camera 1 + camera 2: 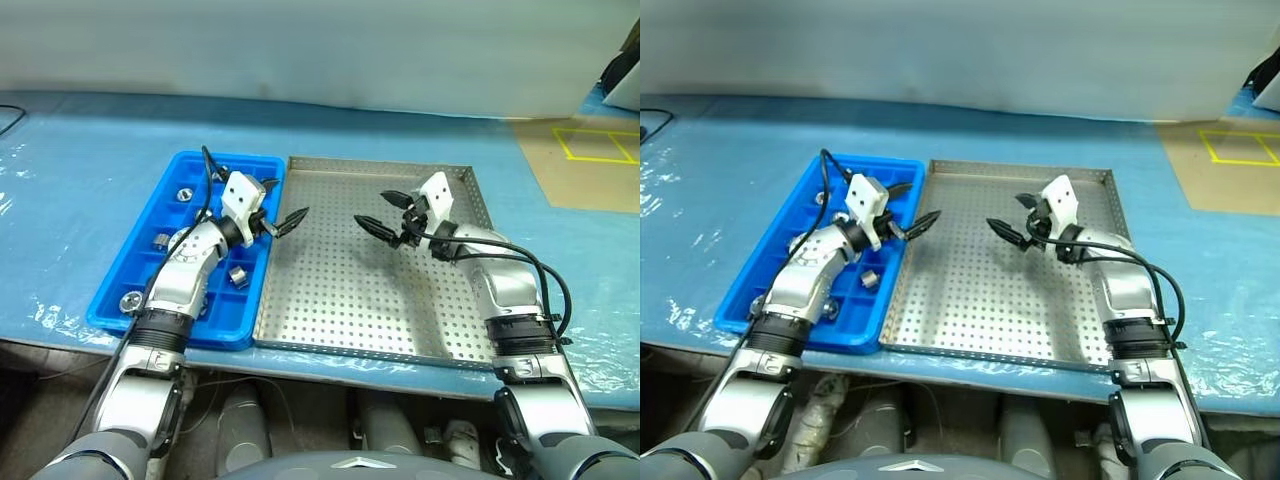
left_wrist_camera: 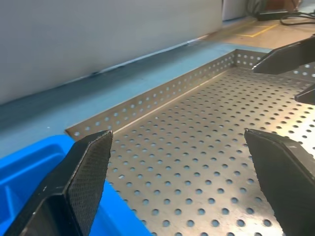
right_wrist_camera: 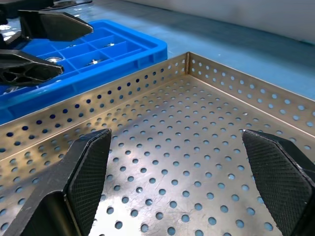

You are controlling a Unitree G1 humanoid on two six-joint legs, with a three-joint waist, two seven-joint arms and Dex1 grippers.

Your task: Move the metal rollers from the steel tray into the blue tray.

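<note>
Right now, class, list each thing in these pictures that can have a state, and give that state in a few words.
steel tray: no rollers visible on its perforated base.
blue tray: holds rollers in several compartments.
metal rollers: lying in the blue tray, none gripped.
left pincer: open, nothing held, over the edge where the trays meet.
right pincer: open, nothing held, above the steel tray.

Workshop: bench (image 1: pixel 90 150) under blue sheeting, yellow tape (image 1: pixel 598 145).

steel tray (image 1: pixel 370 290): perforated base bare, open passage | low rim all round | blue tray (image 1: pixel 130 290) touching its left side: small walled compartments, some holding metal rollers (image 1: pixel 239 277) | both grippers' fingers spread, facing over steel tray, gap between
</note>
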